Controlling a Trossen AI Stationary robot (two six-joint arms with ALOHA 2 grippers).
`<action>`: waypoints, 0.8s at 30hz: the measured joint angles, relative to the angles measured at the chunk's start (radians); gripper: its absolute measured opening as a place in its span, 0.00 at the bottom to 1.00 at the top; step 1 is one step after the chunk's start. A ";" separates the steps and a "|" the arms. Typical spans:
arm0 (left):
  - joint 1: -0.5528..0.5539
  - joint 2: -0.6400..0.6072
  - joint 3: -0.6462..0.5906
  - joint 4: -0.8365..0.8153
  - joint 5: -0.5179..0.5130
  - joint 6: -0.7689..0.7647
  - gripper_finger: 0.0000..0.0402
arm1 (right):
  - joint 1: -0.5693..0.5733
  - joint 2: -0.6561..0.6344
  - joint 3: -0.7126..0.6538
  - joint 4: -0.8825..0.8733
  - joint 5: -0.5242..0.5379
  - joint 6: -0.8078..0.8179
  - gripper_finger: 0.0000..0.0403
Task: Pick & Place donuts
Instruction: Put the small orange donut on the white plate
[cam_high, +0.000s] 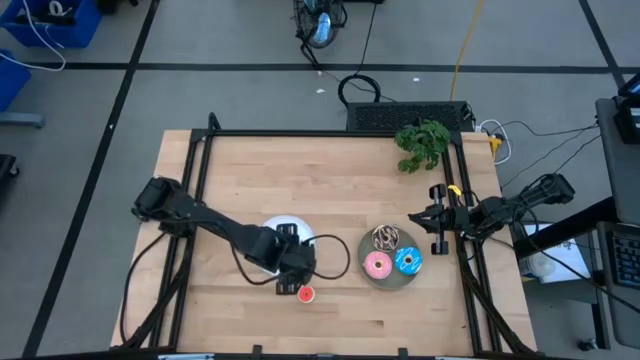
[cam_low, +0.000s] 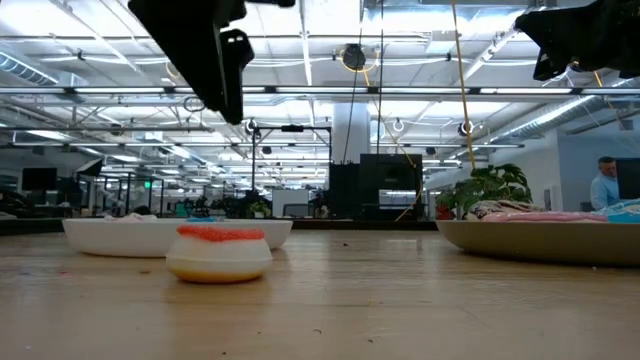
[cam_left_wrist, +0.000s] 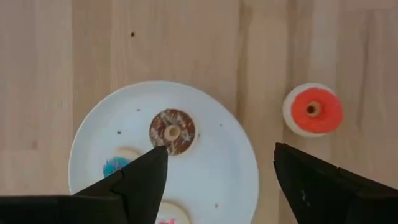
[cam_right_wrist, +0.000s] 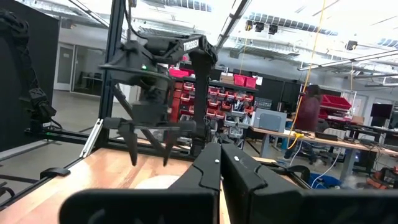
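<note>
The left claw (cam_left_wrist: 214, 171) hangs wide open and empty over the white plate (cam_left_wrist: 211, 186). The red-orange donut (cam_left_wrist: 313, 110) sits on the desk (cam_left_wrist: 186, 43) just beside it, off the plate. A brown donut (cam_left_wrist: 172, 131) lies below the claw. The right claw (cam_high: 432, 218) waits shut, empty, far off by the grey plate (cam_high: 385, 281).

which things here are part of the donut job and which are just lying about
Part of the job:
- red-orange donut on the bare table
- brown donut and blue donut on the white plate
- pink donut, larger blue donut and speckled donut on the grey plate

Lying about:
- green plant
- black cables
</note>
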 joint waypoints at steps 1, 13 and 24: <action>-0.008 0.006 0.015 -0.007 -0.004 0.000 0.71 | 0.000 0.000 0.000 0.000 0.000 0.000 0.00; -0.049 0.021 0.146 -0.092 -0.053 -0.007 0.70 | 0.000 0.000 0.000 -0.001 0.000 0.008 0.00; -0.079 0.019 0.396 -0.311 -0.208 -0.074 0.70 | 0.000 0.000 0.000 -0.001 0.000 0.008 0.00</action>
